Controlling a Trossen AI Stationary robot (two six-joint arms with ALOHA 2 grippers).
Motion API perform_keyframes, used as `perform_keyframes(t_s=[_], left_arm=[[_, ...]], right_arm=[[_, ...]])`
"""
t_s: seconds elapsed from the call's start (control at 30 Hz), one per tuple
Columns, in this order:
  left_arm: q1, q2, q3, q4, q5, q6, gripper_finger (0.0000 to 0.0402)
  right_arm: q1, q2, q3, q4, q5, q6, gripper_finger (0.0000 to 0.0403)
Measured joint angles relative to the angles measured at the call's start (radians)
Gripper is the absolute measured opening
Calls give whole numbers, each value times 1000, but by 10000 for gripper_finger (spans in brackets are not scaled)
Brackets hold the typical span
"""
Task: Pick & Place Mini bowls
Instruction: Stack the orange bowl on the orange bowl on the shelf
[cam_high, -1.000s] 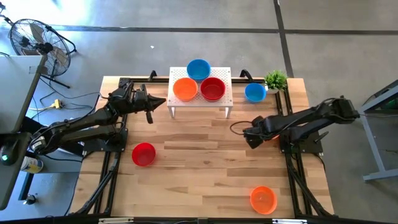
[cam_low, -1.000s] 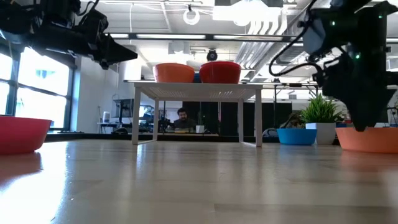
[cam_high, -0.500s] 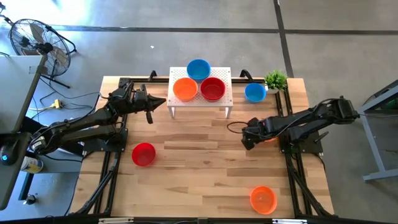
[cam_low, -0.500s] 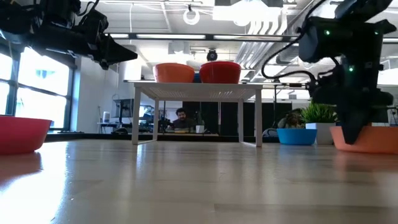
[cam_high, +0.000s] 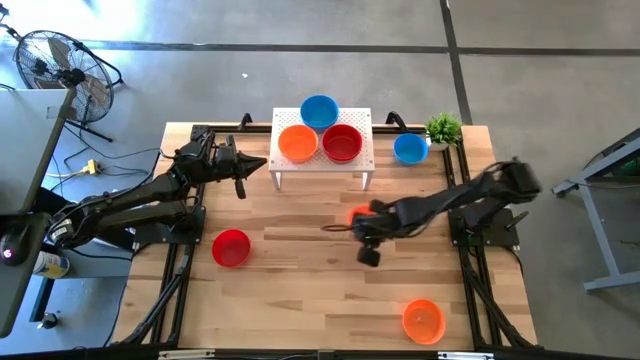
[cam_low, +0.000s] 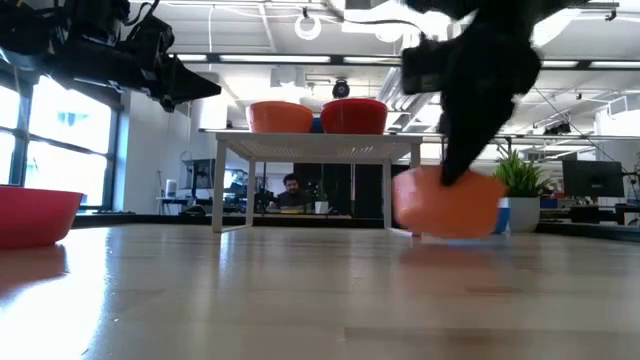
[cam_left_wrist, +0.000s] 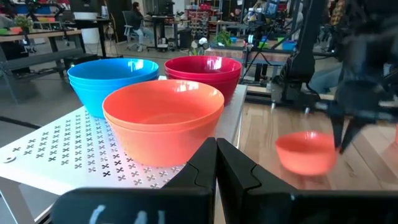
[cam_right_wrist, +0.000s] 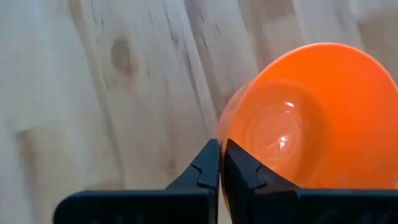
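Note:
My right gripper (cam_high: 358, 224) is over the middle of the table, shut on an orange mini bowl (cam_low: 447, 205). My left gripper (cam_high: 262, 163) hovers shut beside the left end of the white stand (cam_high: 355, 166), holding nothing. On the stand sit a blue bowl (cam_high: 319, 111), an orange bowl (cam_high: 297, 144) and a red bowl (cam_high: 342, 143). Resting on the table are a red bowl (cam_high: 231, 248) at the left, an orange bowl (cam_high: 422, 320) near the front right and a blue bowl (cam_high: 410, 148) beside the plant. My right gripper pinches the orange bowl's rim (cam_right_wrist: 225, 127), with one finger inside the bowl and one outside its wall. The fingers (cam_low: 458, 172) come from above, slanting down. The bowl hangs below them, slightly tilted with its mouth up, seemingly just above the wood.
A small green plant (cam_high: 443, 128) stands at the far right corner. Bare wood lies between the stand and the table's near edge. In the low view, a person sits in the room beyond the table.
My right gripper has shut on the orange bowl's rim near the table's right side. It has carried the bowl toward the left, to the middle of the table. The bowl has left its place by the right arm's base.

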Motion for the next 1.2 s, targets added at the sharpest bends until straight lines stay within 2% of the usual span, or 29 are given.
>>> perform_keyframes(t_s=[0.17, 0.3, 0.47, 0.6, 0.73, 0.9, 1.03, 1.2], left_arm=[[0, 0, 0, 0, 0, 0, 1], [0, 0, 0, -9, 0, 0, 1], [0, 0, 0, -16, 0, 0, 1], [0, 0, 0, -23, 0, 0, 1], [0, 0, 0, -30, 0, 0, 1], [0, 0, 1, -45, 5, -26, 1], [0, 0, 1, -70, 46, -8, 1], [-16, 1, 1, -90, 74, 29, 1]], right_arm=[[-21, 219, 185, 25, 2, -262, 3], [-37, 342, 323, 27, 6, -455, 3], [-41, 439, 444, 34, -7, -616, 3], [-41, 462, 468, 67, -50, -663, 18], [-40, 446, 464, 54, -6, -691, 55], [-44, 341, 464, -22, 37, -656, 87], [-52, 243, 348, -18, 70, -640, 67], [-74, 42, 48, 282, 32, -578, 8]])
